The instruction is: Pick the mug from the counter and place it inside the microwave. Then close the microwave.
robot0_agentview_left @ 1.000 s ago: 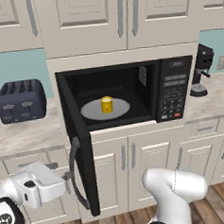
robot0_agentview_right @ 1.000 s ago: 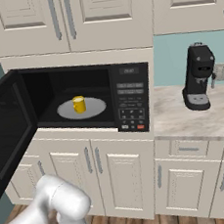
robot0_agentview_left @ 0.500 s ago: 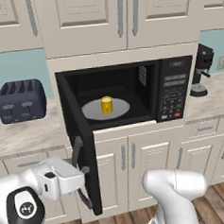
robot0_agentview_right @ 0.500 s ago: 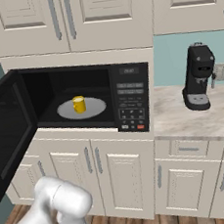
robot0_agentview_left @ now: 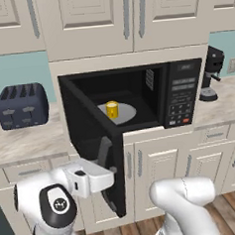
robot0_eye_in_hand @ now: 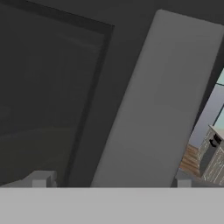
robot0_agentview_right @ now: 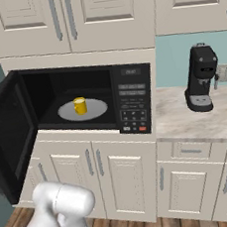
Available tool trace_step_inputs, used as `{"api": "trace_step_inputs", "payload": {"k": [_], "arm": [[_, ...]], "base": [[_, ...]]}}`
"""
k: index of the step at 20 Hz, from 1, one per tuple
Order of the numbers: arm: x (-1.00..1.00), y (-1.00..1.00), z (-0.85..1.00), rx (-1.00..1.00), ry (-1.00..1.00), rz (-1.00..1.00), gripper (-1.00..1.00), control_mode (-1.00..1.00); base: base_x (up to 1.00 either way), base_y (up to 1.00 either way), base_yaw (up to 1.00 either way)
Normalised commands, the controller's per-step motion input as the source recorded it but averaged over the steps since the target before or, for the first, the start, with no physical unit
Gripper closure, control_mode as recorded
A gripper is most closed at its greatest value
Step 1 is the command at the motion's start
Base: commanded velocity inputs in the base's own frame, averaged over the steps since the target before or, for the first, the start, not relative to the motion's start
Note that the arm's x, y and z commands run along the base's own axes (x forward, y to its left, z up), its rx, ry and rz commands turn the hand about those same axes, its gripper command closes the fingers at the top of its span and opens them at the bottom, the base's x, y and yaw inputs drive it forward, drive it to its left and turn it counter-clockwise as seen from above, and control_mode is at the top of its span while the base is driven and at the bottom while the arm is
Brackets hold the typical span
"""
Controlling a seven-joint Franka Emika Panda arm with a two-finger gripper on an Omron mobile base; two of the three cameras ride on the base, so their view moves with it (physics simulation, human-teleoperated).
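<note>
With my fingers spread wide and holding nothing, I sit right against the outer face of the microwave's open door, its grey handle running from 1 o'clock down to 7 o'clock between them. Dark glass lies at 9 o'clock. Beyond the door's free edge at 3 o'clock, wood floor shows. Inside the cavity, the mug stands upright on the white plate, well apart from me.
</note>
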Motion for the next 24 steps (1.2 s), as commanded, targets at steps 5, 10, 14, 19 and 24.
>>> {"api": "trace_step_inputs", "payload": {"k": [5,10,14,19,24], "arm": [[0.07,-0.51,0.00,0.00,0.01,0.00,-1.00,-1.00],[0.01,-0.44,0.00,0.00,0.00,0.02,-1.00,-1.00],[0.00,-0.48,0.00,0.00,0.00,0.04,-1.00,-1.00],[0.01,-0.48,0.00,0.00,0.00,0.04,-1.00,-1.00],[0.04,-0.51,0.00,0.00,0.00,0.05,-1.00,-1.00]], "base": [[0.00,0.00,0.00],[0.00,0.00,0.00],[0.00,0.00,0.00],[0.00,0.00,0.00],[0.00,0.00,0.00]]}}
